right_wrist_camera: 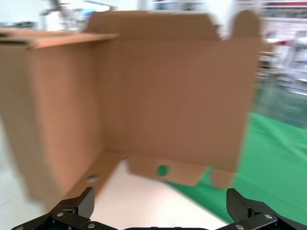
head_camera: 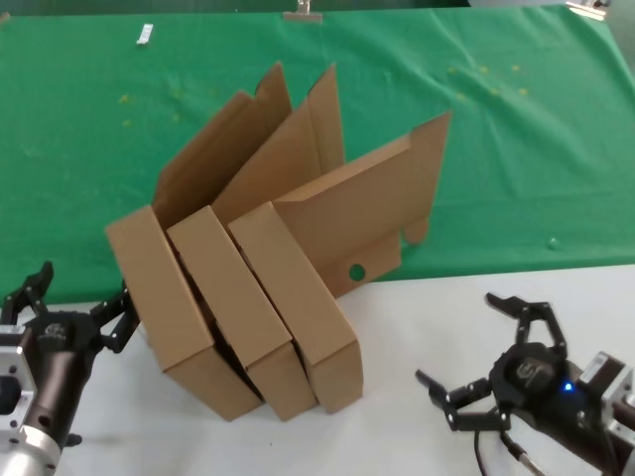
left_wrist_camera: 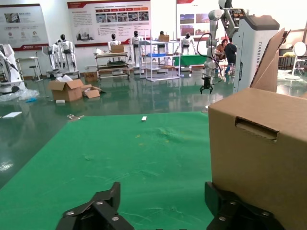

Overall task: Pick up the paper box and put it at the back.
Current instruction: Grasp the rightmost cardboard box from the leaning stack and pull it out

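Observation:
Three alike brown paper boxes lean side by side with lids raised: the left box (head_camera: 164,297), the middle box (head_camera: 233,297) and the right box (head_camera: 298,297), whose lid has a small round hole (head_camera: 357,271). They stand where the white tabletop meets the green cloth (head_camera: 516,129) at the back. My left gripper (head_camera: 77,299) is open and empty just left of the left box. In the left wrist view (left_wrist_camera: 162,191) one finger is close against that box (left_wrist_camera: 261,158). My right gripper (head_camera: 454,337) is open and empty on the right, facing the right box (right_wrist_camera: 168,96) from a short way off (right_wrist_camera: 159,196).
The white tabletop (head_camera: 397,426) runs along the front. A small white item (head_camera: 145,35) lies far back left on the cloth, and a metal clip (head_camera: 303,12) sits at its far edge. Yellowish specks dot the cloth.

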You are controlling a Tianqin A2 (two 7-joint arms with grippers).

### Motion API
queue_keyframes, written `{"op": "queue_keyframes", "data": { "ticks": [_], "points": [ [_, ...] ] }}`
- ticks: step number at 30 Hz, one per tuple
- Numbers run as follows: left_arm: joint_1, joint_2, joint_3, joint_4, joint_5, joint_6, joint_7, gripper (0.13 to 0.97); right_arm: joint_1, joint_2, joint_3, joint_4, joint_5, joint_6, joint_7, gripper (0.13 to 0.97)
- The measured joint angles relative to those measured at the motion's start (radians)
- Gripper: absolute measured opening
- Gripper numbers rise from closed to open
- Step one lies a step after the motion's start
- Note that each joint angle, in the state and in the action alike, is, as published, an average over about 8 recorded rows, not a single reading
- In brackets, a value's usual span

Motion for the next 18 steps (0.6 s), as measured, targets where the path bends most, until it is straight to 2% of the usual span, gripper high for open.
{"op": "queue_keyframes", "data": {
  "ticks": [1,9,10,18],
  "points": [
    [0.000,0.000,0.000,0.000,0.000,0.000,0.000,0.474,0.018,0.010,-0.008,-0.030,0.004,-0.040,-0.021,0.966],
    [0.000,0.000,0.000,0.000,0.000,0.000,0.000,0.688,0.198,0.059,-0.087,-0.287,0.024,-0.322,-0.084,0.966],
    [0.000,0.000,0.000,0.000,0.000,0.000,0.000,0.688,0.222,0.060,-0.099,-0.314,0.024,-0.353,-0.083,0.966],
    [0.000,0.000,0.000,0.000,0.000,0.000,0.000,0.845,0.424,0.016,-0.185,-0.554,-0.002,-0.550,-0.122,0.966]
  ]
}}
